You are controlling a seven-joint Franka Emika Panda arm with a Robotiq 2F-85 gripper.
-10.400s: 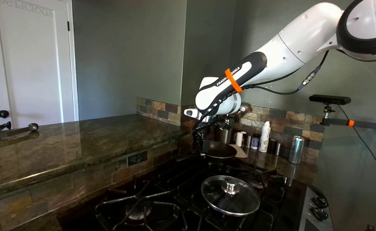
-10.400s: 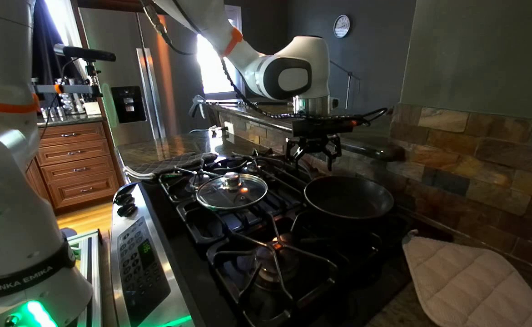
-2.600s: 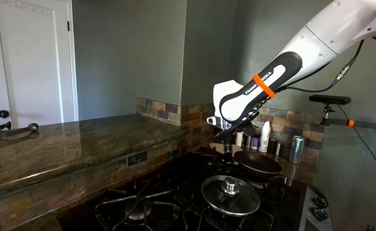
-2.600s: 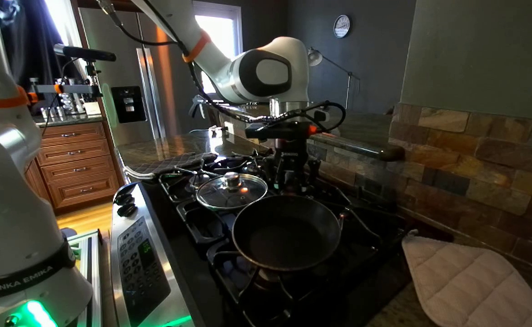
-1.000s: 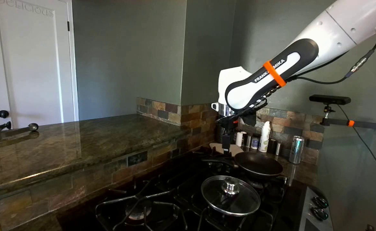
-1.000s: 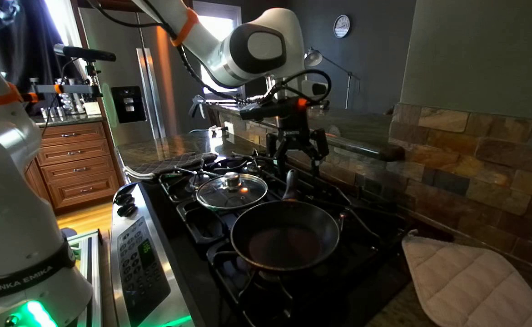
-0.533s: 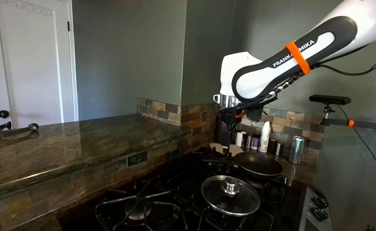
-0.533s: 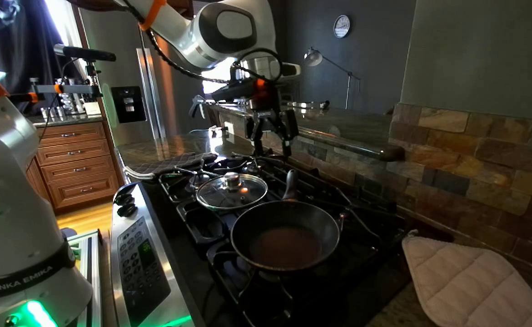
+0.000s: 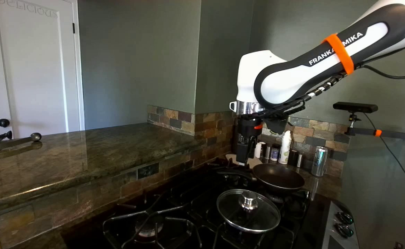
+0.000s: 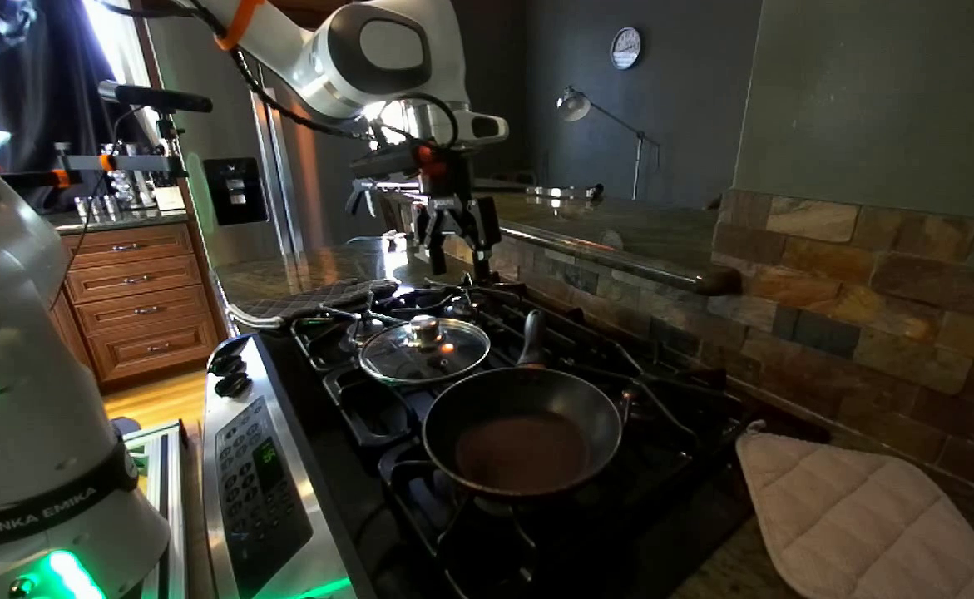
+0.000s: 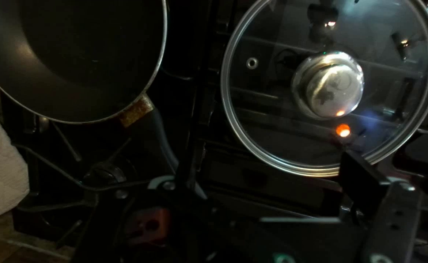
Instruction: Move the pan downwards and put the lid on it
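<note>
In an exterior view, the control panel (image 10: pixel 262 474) is lying at left. The glass lid (image 10: pixel 425 358) is resting flat on the stove (image 10: pixel 353 491), its knob (image 10: pixel 425 329) pointing up. The gripper (image 10: pixel 459 268) is hovering higher, jaws standing well apart, holding nothing. The pan (image 10: pixel 524 441) is sitting just beside the lid, its long axis running along the handle (image 10: pixel 532 337), which is pointing toward the raised counter (image 10: pixel 636 220). A quilted pad (image 10: pixel 877 507) is lying at right.

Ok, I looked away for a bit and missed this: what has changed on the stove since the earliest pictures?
The pan has moved away from the tiled backsplash, toward the control panel. The gripper, now open, has let go of its handle, risen and shifted toward the lid. The lid and the quilted pad look unmoved.
</note>
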